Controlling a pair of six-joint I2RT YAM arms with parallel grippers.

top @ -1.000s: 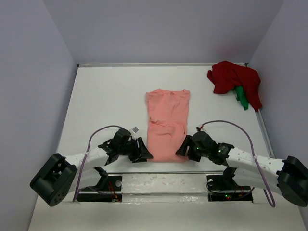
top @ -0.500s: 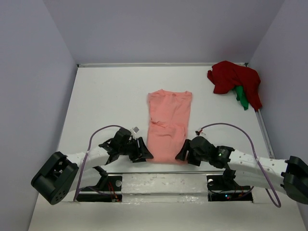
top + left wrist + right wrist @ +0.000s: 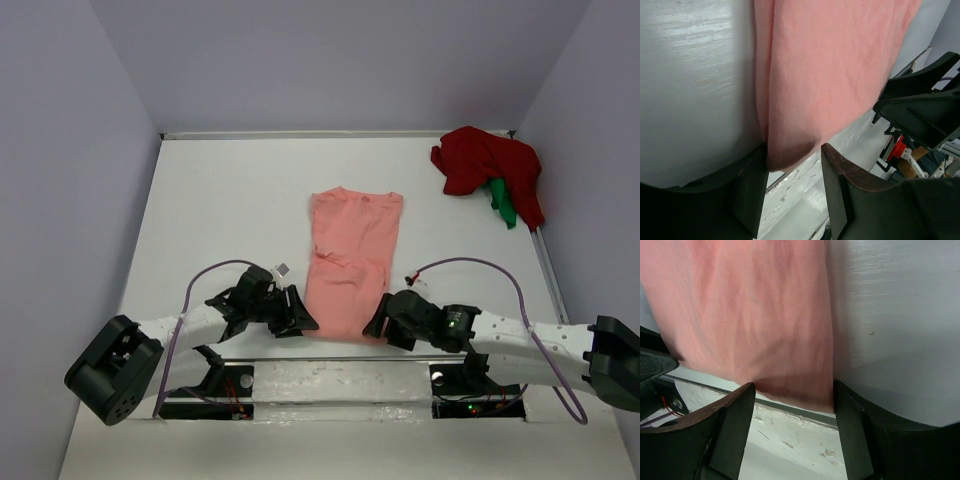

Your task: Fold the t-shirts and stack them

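The flat t-shirt point(image 3: 352, 265) lies lengthwise on the tabletop point(image 3: 230, 200), with its near hem at the front edge. The left gripper point(image 3: 300, 320) sits at this shirt's near left corner and the right gripper point(image 3: 377, 322) at its near right corner, each with the hem between its jaws. Well behind the shirt and to its right lies a heap of t-shirts point(image 3: 487, 170).
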